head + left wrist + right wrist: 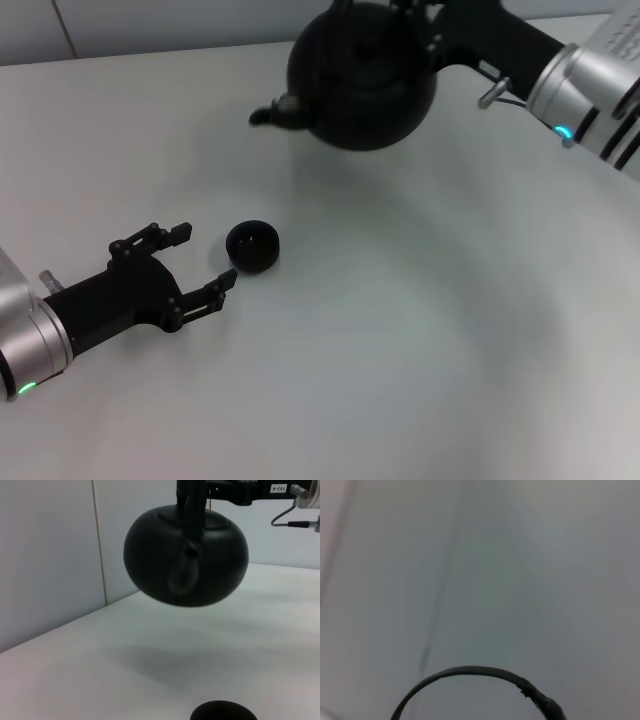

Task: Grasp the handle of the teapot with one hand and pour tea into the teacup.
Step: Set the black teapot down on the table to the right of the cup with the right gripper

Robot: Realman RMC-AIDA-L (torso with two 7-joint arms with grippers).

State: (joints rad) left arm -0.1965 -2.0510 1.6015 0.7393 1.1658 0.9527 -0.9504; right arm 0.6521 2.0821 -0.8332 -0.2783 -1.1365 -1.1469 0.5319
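My left gripper (205,262) rests low on the table (400,350), fingers spread and empty, just beside the teacup (252,246). The teapot (365,85) hangs in the air farther back, spout toward my left, well apart from the cup. My right gripper (425,20) clamps the handle (470,672) at its rear side. I judge this the carry; next I must set the teapot down.
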